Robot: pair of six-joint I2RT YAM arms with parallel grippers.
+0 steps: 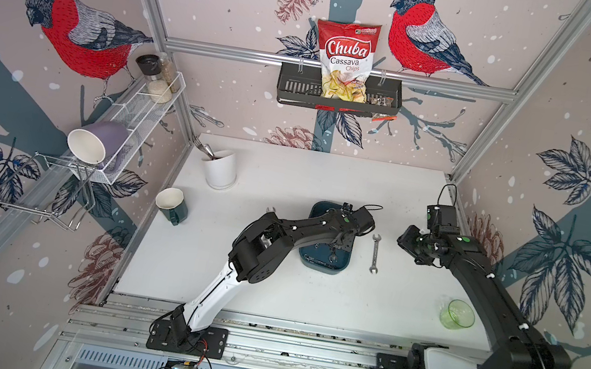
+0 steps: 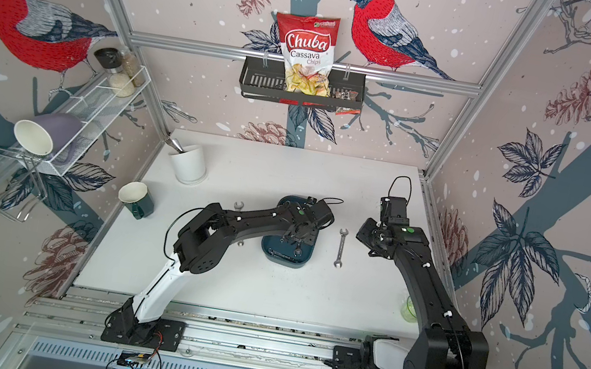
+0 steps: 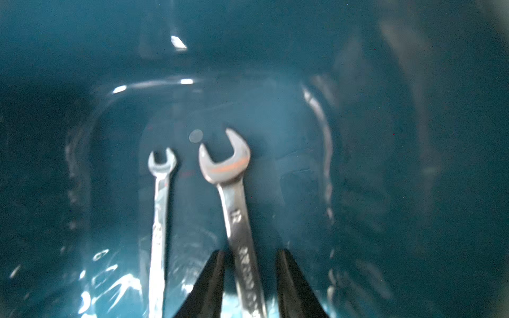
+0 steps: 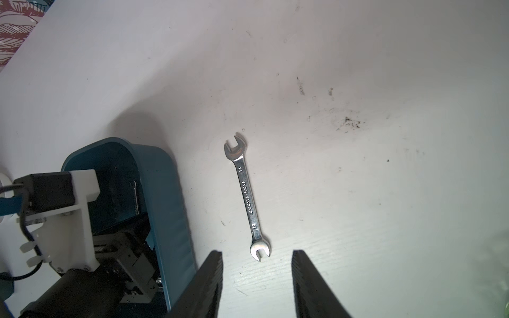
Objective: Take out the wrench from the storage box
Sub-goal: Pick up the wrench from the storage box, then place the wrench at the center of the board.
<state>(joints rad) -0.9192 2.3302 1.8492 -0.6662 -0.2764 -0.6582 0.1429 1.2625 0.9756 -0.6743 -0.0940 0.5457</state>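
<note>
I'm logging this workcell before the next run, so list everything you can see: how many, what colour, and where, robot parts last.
table: one, white, centre.
storage box: one, dark teal, mid-table.
thin wrench, wide wrench: two, silver, side by side in the box.
table wrench: one, silver, right of the box.
half-hidden wrench: one, silver, under the left arm.
pot: one, white, back left, utensil inside.
mug: one, dark green, table's left edge.
glass cup: one, green, front right.
chips bag: one, red-white, in the black shelf on the back wall.
wire shelf: one, white, left wall, holding jars and a lilac pot.
left gripper: black, open astride the wide wrench.
right gripper: black, open, by the table wrench.
</note>
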